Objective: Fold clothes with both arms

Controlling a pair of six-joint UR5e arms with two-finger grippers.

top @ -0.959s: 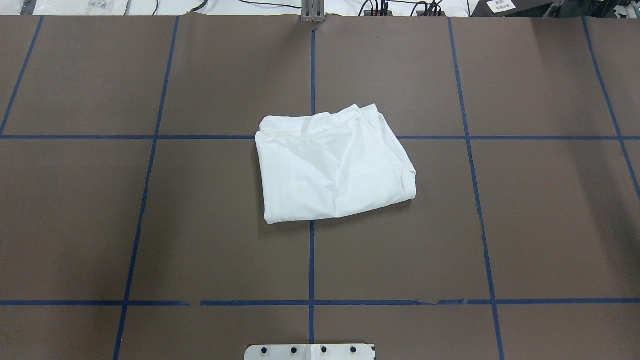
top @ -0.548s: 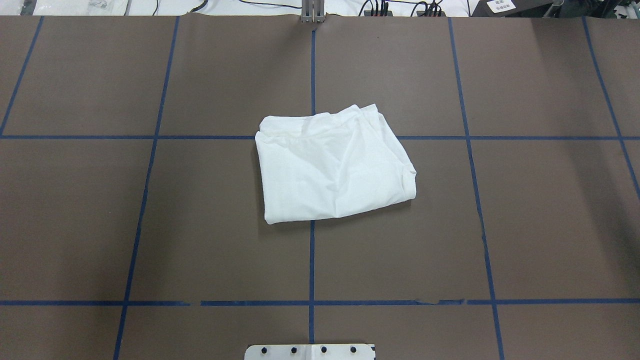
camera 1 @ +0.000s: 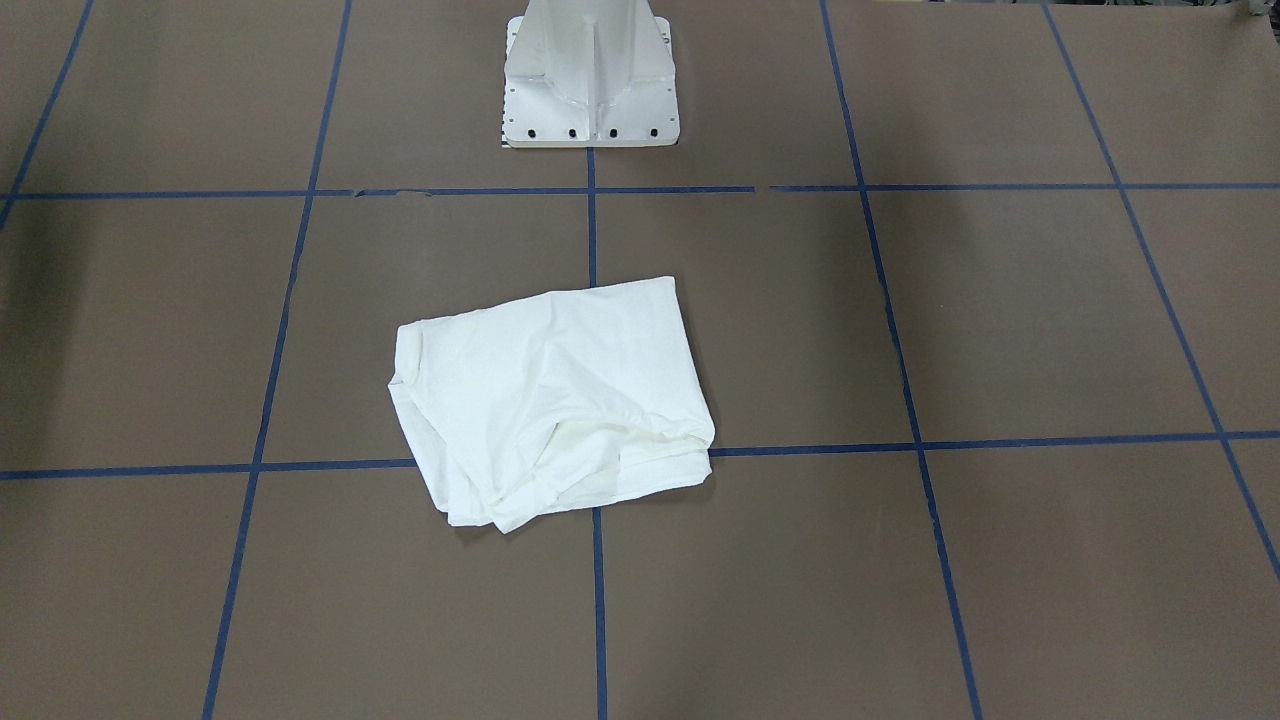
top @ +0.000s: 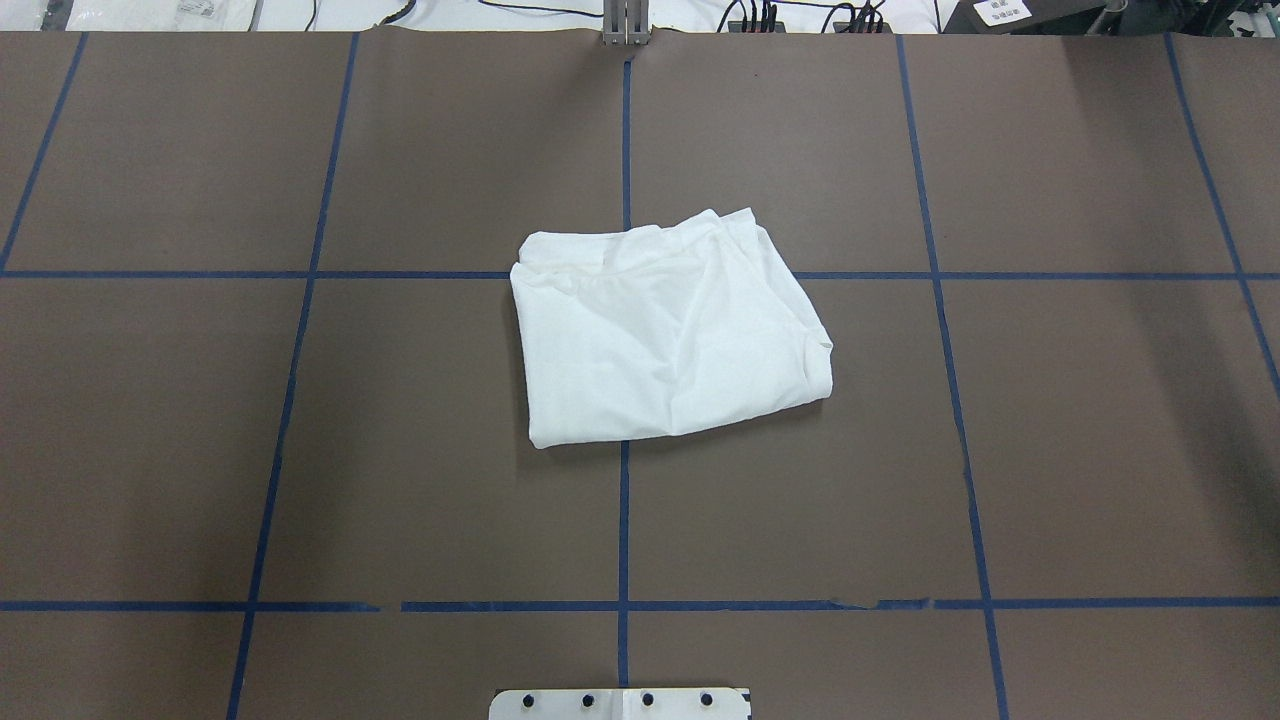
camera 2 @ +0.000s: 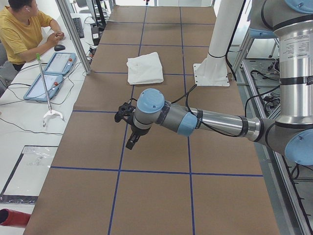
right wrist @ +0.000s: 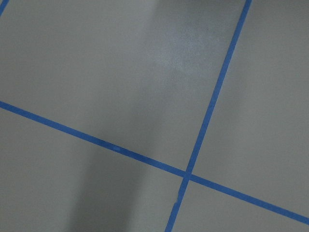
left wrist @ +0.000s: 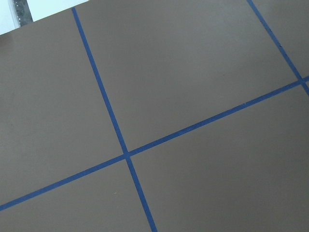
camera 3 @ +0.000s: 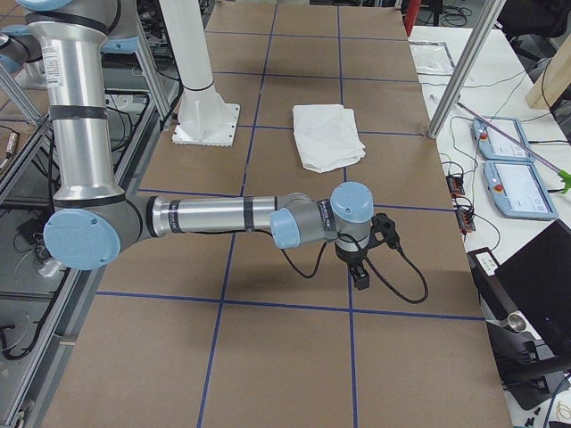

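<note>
1. The shirt (top: 665,335) lay in a compact, roughly square folded bundle at the middle of the table (top: 1000,450). It sat across the centre tape line (top: 623,520), with its loose layered edges on the far side.
2. Compared with the overhead views of a second and half a second earlier, the bundle's outline, creases and position were the same. Nothing on the table had changed.
3. Neither arm appeared in the overhead or front-facing views. The left arm (camera 2: 215,122) was held well above the table's left end and the right arm (camera 3: 214,216) over its right end, both well apart from the shirt.
4. No cloth hung from the left gripper (camera 2: 132,141) or the right gripper (camera 3: 359,272). Whether either was released or clenched could not be told from the side views. Both wrist cameras showed only table and tape.
5. Judgement: with the shirt settled and both arms clear of it, the folding appeared finished or very nearly so.
</note>
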